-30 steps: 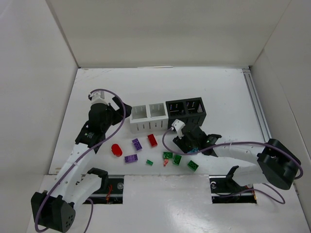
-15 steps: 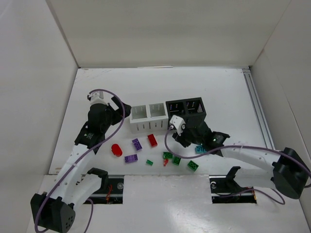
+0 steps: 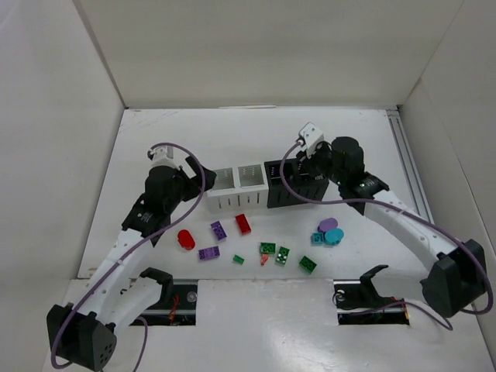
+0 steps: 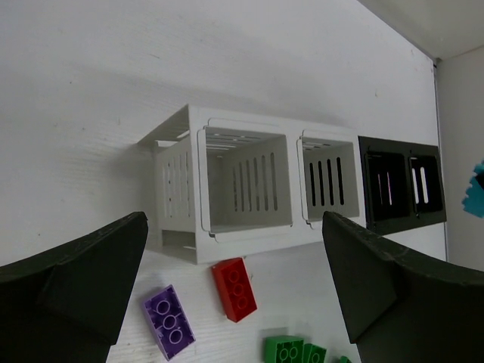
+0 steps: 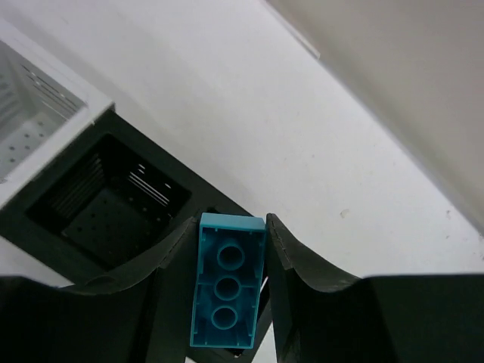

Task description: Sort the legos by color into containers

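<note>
Pinching the teal brick across its narrow width, the right gripper hangs over the black bins. It's light, stiff, slick plastic. Its long axis runs twelve to six in the wrist view, hollow underside seemingly toward the camera. The left gripper gapes wide, empty.

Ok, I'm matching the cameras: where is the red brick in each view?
Top: red brick just in front of the white bins.
Left wrist: red brick at bottom centre.
Right wrist: not in view.
Shared landmark: black bins.
</note>
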